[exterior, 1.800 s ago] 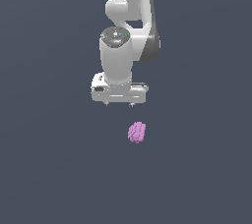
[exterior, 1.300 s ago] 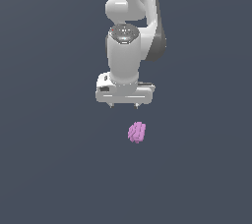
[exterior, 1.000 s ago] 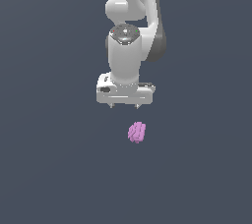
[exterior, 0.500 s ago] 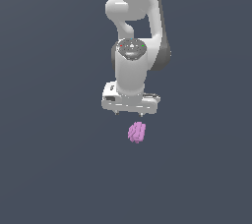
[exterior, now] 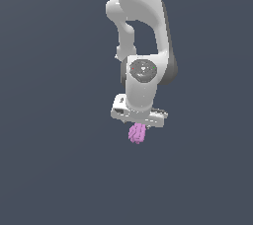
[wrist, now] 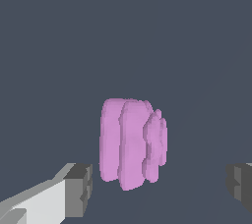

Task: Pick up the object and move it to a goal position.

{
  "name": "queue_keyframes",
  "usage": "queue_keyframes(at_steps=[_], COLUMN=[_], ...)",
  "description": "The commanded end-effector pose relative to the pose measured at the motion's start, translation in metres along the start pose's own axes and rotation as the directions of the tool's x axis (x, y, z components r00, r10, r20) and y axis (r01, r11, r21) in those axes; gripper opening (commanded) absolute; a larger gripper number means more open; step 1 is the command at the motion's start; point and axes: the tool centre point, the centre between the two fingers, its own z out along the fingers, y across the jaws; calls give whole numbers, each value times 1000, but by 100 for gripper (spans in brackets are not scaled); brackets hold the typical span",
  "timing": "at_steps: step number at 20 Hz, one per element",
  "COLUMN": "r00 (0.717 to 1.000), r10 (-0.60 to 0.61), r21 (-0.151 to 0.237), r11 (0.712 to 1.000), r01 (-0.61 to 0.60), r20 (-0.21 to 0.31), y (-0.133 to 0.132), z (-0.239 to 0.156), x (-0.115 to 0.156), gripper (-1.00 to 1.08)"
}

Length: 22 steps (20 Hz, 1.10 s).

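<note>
White and grey, the gripper (exterior: 139,120) sits a little below the middle of the exterior frame, pointing down, with the arm (exterior: 143,36) rising from it to the top edge. Its jaws stand wide apart: in the wrist view one dark pad (wrist: 79,189) shows at the lower left and the other at the lower right edge, with the object between them and nothing clamped.

The object (exterior: 137,133) — a pink-purple ribbed lump — lies directly under the gripper in the exterior view, its top hidden behind the gripper's lower edge. Whether they touch cannot be told from that view. In the wrist view the object (wrist: 131,142) fills the centre, between the two pads but nearer the lower-left one, and apart from both.

Its ridges run up and down the wrist frame, so the long axis looks to lie across the line joining the pads; the jaws would close on its narrower width. That seems a sound line-up for a grasp, though the blob sits off-centre, so the near pad would likely meet it first and may nudge it.

The step in hand looks to be the final descent before closing. No goal marker shows in either view.
</note>
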Motion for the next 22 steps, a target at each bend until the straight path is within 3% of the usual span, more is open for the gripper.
queue_keyframes(at_steps=[1, 9, 22], r00=[1000, 1000, 1000], r10=[18, 22, 26], r21=[0, 0, 0], r11=[1000, 1000, 1000], r01=[-18, -22, -26], r20=[1, 3, 2], y=[-4, -6, -7], z=[6, 12, 59], x=[2, 2, 2], gripper=[100, 100, 100])
